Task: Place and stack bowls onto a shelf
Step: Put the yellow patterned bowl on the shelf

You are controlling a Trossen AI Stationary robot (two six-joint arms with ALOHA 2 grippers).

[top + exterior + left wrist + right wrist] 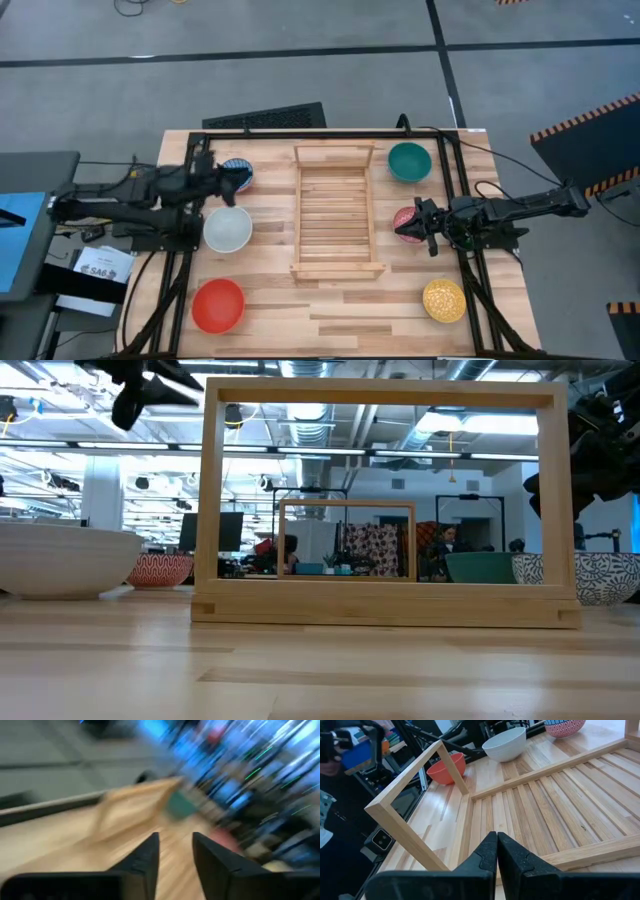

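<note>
The shelf (337, 212) lay empty mid-tabletop. The left gripper (232, 183), jaws slightly parted and empty, hovered beside the blue-patterned bowl (240, 170) near the far-left corner; a hasty descent risked clipping its rim. The right gripper (412, 226), jaws closed and empty, hung over the pink speckled bowl (403, 219).

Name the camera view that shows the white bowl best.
The high view: the white bowl shows whole, left of the shelf. The low view cuts it at the frame's edge, the right wrist view shows it far off, and the left wrist view misses it.
</note>
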